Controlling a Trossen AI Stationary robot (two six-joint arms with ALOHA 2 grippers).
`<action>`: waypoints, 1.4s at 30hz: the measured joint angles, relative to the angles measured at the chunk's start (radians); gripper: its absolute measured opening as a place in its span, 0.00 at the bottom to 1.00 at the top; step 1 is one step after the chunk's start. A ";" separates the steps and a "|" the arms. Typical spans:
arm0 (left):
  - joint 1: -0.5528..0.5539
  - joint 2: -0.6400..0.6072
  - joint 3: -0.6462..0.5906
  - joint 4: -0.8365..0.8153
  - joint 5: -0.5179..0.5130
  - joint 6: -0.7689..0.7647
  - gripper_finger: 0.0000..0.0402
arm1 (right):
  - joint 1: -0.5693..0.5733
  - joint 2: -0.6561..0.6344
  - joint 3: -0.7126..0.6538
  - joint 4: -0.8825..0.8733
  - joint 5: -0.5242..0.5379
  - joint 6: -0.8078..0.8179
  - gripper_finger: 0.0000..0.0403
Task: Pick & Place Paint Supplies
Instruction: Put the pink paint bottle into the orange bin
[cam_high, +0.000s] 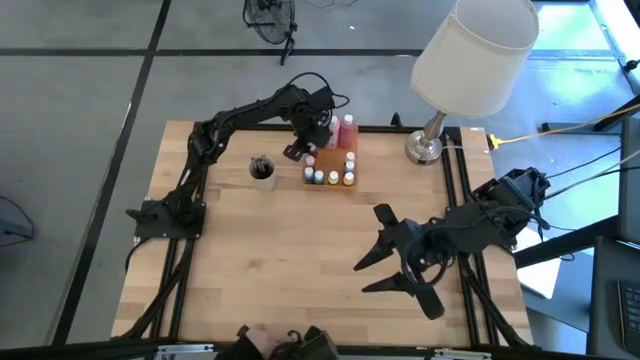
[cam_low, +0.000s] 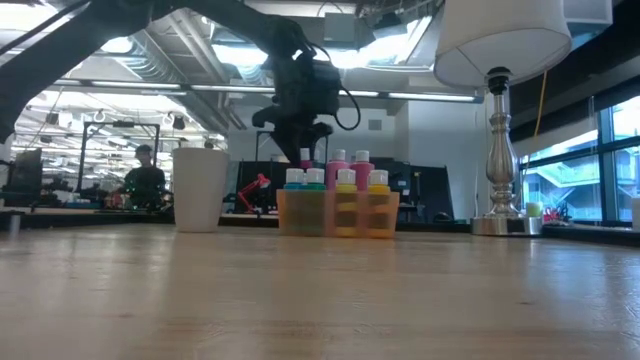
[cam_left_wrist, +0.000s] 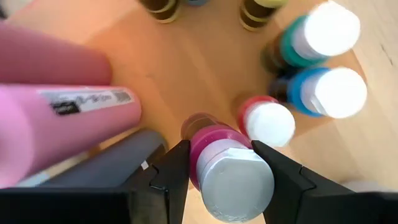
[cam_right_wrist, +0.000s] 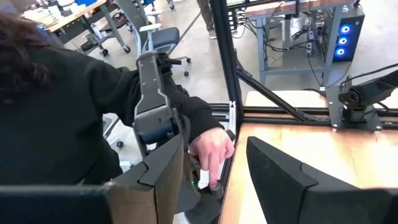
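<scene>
1. The left gripper (cam_left_wrist: 227, 180) has its jaws closed around a small pink paint pot with a white cap (cam_left_wrist: 231, 171).
2. That pot is held above the see-through orange tray (cam_high: 329, 160) near the desk's far edge.
3. The right gripper (cam_high: 385, 265) waits with open jaws near the desk's right edge.

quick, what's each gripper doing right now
Left gripper: shut on a pink paint pot over the orange tray.
Right gripper: open, empty, waiting at the table's right.
</scene>
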 joint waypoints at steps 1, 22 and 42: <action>-0.002 0.000 0.000 -0.007 -0.002 0.030 0.36 | -0.004 0.000 0.000 0.000 0.000 0.003 0.45; -0.001 0.001 -0.027 -0.028 -0.001 0.425 0.36 | -0.162 0.000 0.000 0.002 -0.126 0.055 0.45; -0.016 0.012 -0.099 0.059 -0.029 0.669 0.36 | -0.229 0.001 0.000 -0.072 -0.152 0.055 0.45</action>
